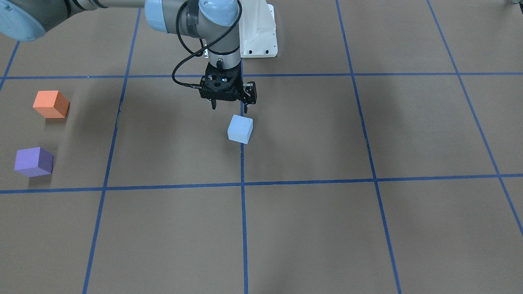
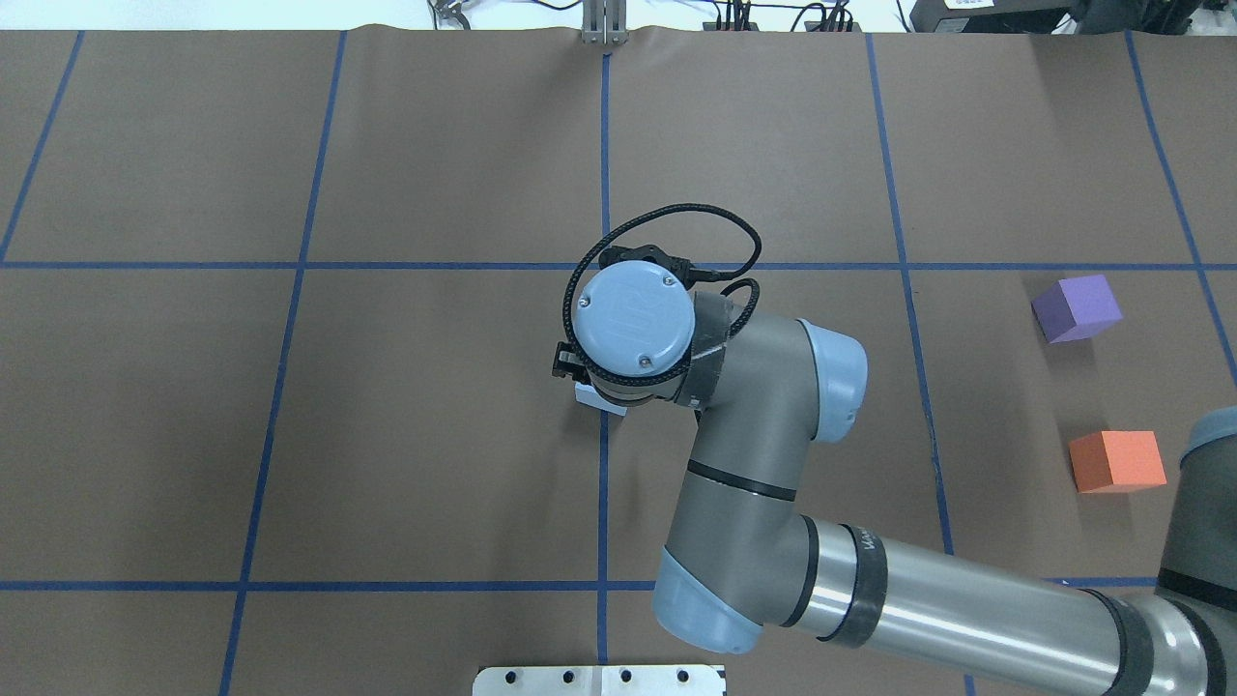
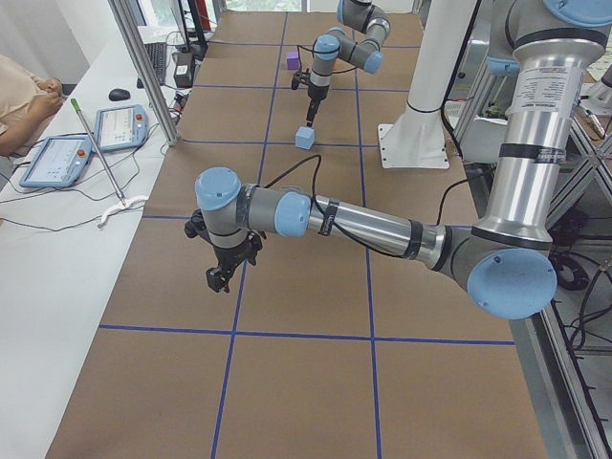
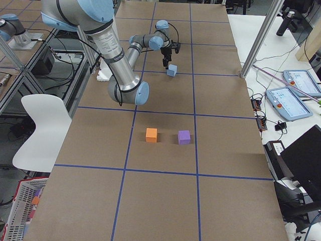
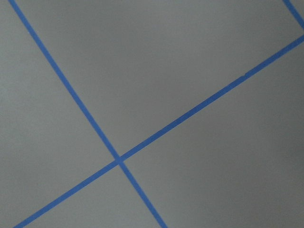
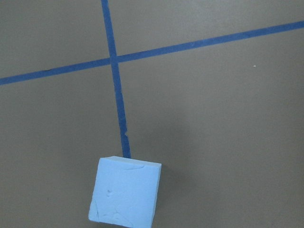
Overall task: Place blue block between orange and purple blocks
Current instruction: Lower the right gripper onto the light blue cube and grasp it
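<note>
The light blue block (image 1: 240,129) sits on a blue tape line mid-table; it also shows low in the right wrist view (image 6: 126,197). My right gripper (image 1: 230,108) hovers just above it, a little toward the robot's base, jaws open and empty. The orange block (image 1: 51,104) and the purple block (image 1: 33,162) stand apart, with a gap between them, far on my right side. My left gripper (image 3: 215,280) hangs over bare table far from all the blocks; it shows only in the exterior left view, and it is open.
The table is brown paper with a blue tape grid (image 1: 242,184). A white robot base plate (image 1: 258,34) stands behind the right gripper. The left wrist view shows only paper and crossing tape lines (image 5: 118,160).
</note>
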`<action>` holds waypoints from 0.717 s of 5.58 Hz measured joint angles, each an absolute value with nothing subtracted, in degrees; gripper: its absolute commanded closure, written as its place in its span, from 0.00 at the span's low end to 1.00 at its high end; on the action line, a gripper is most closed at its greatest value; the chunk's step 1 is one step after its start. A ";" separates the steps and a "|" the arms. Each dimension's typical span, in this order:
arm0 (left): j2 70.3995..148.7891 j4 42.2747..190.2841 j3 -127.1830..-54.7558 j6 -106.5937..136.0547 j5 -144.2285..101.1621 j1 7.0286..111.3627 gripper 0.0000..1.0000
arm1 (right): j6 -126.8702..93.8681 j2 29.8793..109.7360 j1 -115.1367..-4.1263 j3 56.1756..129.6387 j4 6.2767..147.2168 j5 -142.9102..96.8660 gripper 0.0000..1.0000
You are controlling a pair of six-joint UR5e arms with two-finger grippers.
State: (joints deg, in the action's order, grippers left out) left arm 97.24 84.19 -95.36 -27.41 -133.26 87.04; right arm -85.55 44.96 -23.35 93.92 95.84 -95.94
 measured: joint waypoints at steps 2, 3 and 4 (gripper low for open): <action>96.04 84.38 -95.31 -28.18 -133.55 87.48 0.00 | -85.81 41.10 -23.06 86.64 94.49 -94.84 0.00; 95.93 84.44 -95.31 -28.18 -133.58 87.47 0.00 | -85.58 40.55 -23.03 84.68 93.16 -94.71 0.01; 95.90 84.46 -95.30 -28.14 -133.59 87.46 0.00 | -85.44 40.51 -23.03 82.97 91.89 -94.67 0.02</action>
